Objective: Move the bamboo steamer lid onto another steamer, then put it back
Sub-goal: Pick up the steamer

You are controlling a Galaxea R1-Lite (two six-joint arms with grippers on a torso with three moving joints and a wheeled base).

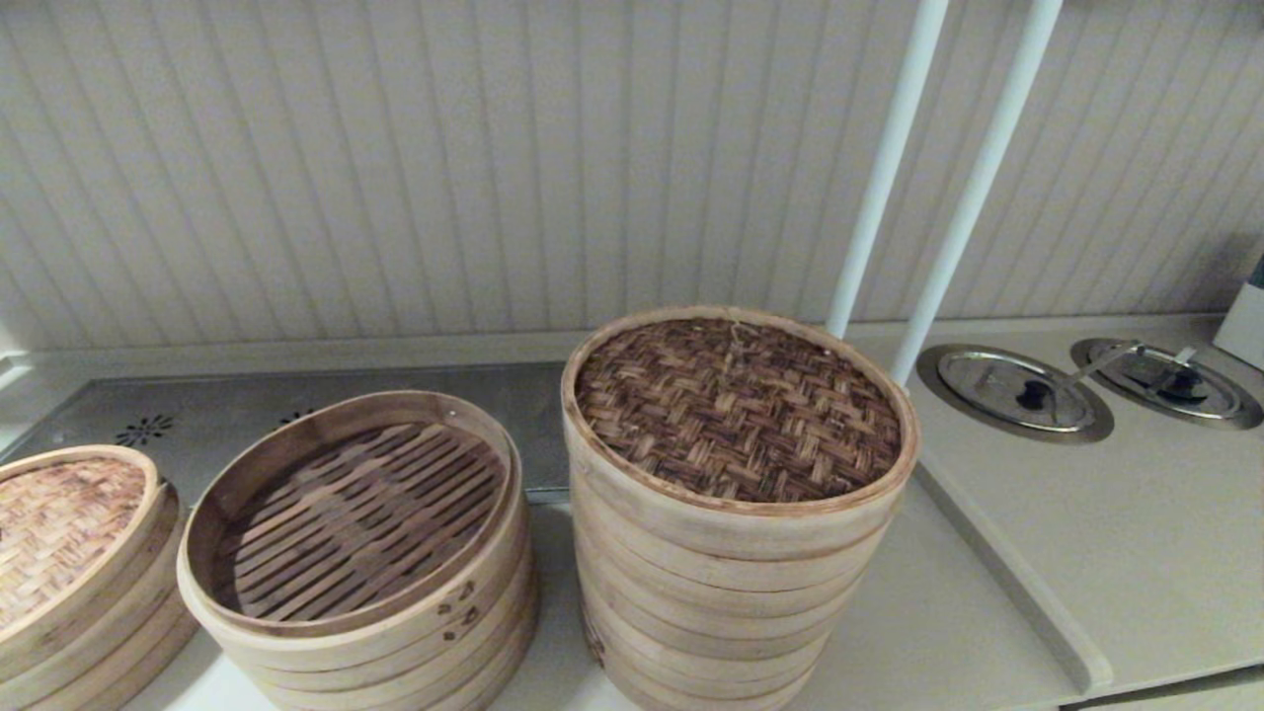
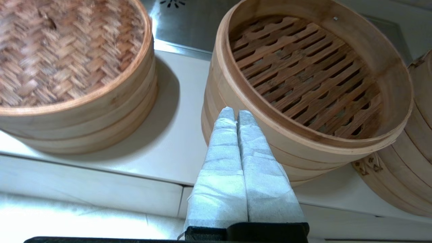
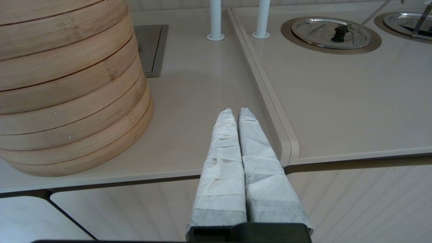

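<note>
The bamboo steamer lid (image 1: 739,407), dark brown and woven, sits on top of the tallest steamer stack (image 1: 711,592), covering its inside. Neither gripper shows in the head view. My left gripper (image 2: 236,113) is shut and empty, low at the counter's front, close to the wall of the shorter slatted steamer (image 2: 270,118), which stands open with no lid. The tall stack's side (image 2: 405,175) shows just beyond it. My right gripper (image 3: 236,111) is also shut and empty, at the counter's front edge, to the right of the tall stack (image 3: 67,84) and apart from it.
A paler tan-woven lid (image 1: 54,523) rests on a short steamer at the far left. Two white poles (image 1: 879,188) rise behind the tall stack. Two metal lids (image 1: 1017,390) are set into the raised counter on the right, past a step edge (image 1: 997,563).
</note>
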